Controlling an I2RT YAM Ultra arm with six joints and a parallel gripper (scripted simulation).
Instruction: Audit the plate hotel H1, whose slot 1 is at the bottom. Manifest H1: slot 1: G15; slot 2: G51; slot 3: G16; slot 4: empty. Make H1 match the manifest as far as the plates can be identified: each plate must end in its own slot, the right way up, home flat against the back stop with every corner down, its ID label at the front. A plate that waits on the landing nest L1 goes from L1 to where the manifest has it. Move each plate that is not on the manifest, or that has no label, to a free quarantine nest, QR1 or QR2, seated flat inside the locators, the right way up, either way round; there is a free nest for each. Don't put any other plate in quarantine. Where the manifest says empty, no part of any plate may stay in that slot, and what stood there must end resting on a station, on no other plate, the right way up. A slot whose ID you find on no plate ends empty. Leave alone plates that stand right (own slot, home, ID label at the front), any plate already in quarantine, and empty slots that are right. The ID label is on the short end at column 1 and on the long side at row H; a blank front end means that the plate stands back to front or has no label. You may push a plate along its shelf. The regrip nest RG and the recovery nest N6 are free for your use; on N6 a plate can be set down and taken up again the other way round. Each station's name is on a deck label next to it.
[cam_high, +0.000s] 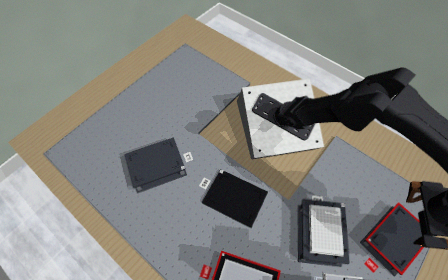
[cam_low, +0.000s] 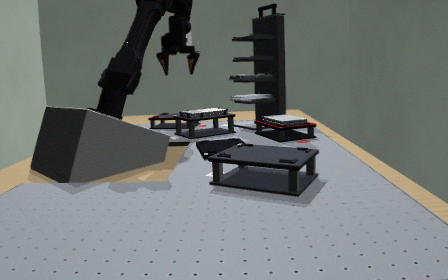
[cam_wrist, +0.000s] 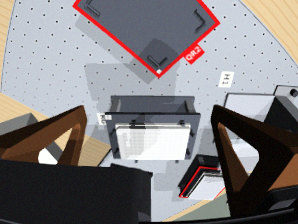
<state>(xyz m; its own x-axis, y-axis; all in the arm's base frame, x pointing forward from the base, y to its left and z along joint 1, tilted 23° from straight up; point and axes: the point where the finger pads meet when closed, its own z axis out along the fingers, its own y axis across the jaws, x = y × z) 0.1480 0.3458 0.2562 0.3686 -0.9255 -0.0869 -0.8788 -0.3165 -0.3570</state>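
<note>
The plate hotel H1 (cam_low: 270, 65) is a tall black tower at the back of the deck. Its two lower shelves carry pale plates (cam_low: 252, 97); the two upper shelves look thin and bare, and no labels are readable. A white plate (cam_high: 326, 230) lies on a black raised nest, also in the exterior view (cam_low: 202, 112) and the wrist view (cam_wrist: 154, 137). My gripper (cam_low: 177, 59) is open and empty, high above the deck between that nest and an empty red-bordered quarantine nest (cam_high: 395, 239). It also shows at the right edge of the top view (cam_high: 419, 217).
A second red-bordered nest (cam_low: 285, 121) near the hotel holds a pale plate. An empty raised black nest (cam_low: 265, 162) stands in front, with a low black nest (cam_high: 234, 197) beside it. The arm's base block (cam_high: 280, 117) sits mid-deck.
</note>
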